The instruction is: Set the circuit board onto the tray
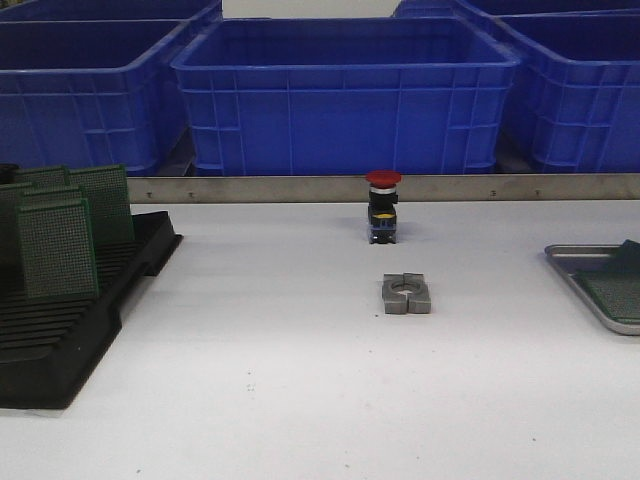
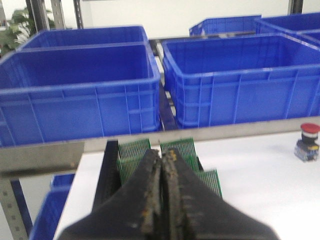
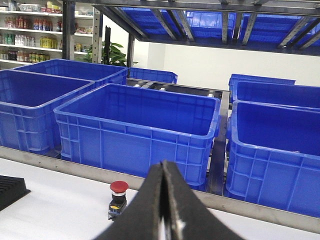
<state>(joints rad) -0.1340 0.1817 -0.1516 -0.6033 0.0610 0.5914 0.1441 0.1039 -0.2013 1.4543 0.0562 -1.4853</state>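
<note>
Left gripper (jaws pressed together, holding nothing) is held high and well back from the circuit boards in the black rack; the tray lies well apart.

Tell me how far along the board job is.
One green circuit board already lies on the shallow grey metal tray. Nothing is in hand: left gripper and right gripper are shut and empty. Several green boards remain in the black slotted rack.

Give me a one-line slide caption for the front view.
Green circuit boards upright in a black rack at left; grey tray at right.
</note>
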